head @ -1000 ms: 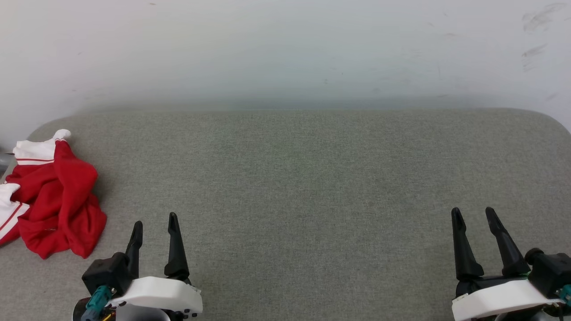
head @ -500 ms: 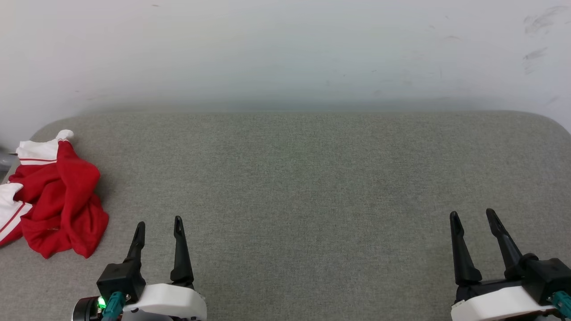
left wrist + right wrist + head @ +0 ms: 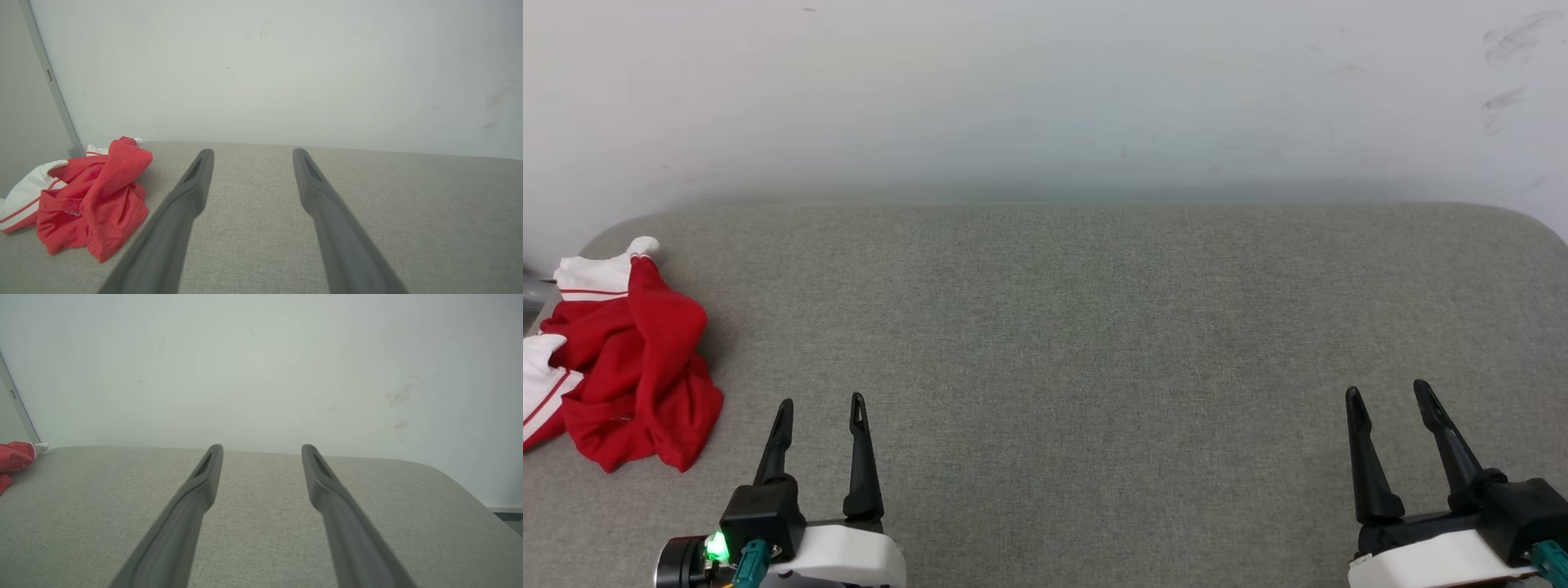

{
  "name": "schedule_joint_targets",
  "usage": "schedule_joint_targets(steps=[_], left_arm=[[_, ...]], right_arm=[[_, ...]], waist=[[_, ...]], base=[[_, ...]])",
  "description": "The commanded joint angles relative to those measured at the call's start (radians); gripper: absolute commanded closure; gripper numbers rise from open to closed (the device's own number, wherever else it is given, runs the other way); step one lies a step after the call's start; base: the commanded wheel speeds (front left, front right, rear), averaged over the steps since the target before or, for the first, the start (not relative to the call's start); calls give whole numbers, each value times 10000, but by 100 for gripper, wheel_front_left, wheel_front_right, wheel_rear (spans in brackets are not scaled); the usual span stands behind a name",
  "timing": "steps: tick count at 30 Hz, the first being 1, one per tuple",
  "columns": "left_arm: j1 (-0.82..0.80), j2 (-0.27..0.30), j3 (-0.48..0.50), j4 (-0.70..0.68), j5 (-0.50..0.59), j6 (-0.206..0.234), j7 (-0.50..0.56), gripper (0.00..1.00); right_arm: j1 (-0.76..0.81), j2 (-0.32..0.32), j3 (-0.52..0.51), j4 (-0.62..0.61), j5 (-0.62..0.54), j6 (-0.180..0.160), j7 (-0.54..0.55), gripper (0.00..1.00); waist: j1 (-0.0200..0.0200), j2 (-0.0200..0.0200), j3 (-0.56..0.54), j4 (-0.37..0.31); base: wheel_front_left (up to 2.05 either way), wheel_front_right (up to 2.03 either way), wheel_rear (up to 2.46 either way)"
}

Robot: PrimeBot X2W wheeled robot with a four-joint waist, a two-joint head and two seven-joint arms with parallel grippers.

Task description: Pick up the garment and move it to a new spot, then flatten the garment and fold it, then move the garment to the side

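- The red soft-knit T-shirt with white short sleeves [image 3: 629, 367] sat in a crumpled heap at the far left edge of the grey woven-fabric padded surface [image 3: 1078, 327], one striped sleeve poking up toward the wall. My guess is it got bunched there on purpose, so the pickup starts from a messy pile.
- The left gripper [image 3: 821, 402], two long dark fingers on a white wrist, hovered just right of the shirt, spread wide and holding nothing, apart from the cloth. It looked like the obvious one to make the first grab, being nearest.
- A small green light [image 3: 716, 547] glowed on that wrist.
- The middle of the surface looked like the natural spot for moving and flattening the shirt.
- The right gripper [image 3: 1387, 389] hung low at the far right, fingers also spread and empty, well apart from the shirt. Probably parked until the flattening needs two hands.
- The pale wall [image 3: 1045, 98] behind had dark scuff marks [image 3: 1507, 37] near the upper right.
- Writing: none I could read. No visible brand or label on the shirt or the grippers.
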Motion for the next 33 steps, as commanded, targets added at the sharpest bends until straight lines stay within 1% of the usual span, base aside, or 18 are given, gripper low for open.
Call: schedule_joint_targets(steps=[1, 7, 14, 33], left_arm=[[105, 20, -12, -46, 200, 11, -84, 0], [164, 21, 10, -89, 435, -32, -190, 0], [172, 19, 20, -60, 297, -52, -179, 0], [159, 19, 40, 29, 201, -139, -179, 0]], right_arm=[[94, 1, 17, -100, -94, -3, -102, 0], [141, 2, 8, -103, 0, -5, -188, 0], [135, 2, -107, 63, 561, -5, -185, 0], [162, 5, -150, 225, 683, -5, -184, 0]], waist=[[0, 0, 0, 5], [0, 0, -1, 11], [0, 0, 0, 0], [0, 0, 21, 74]], base=[[0, 0, 0], [0, 0, 0], [0, 0, 0], [0, 0, 0]])
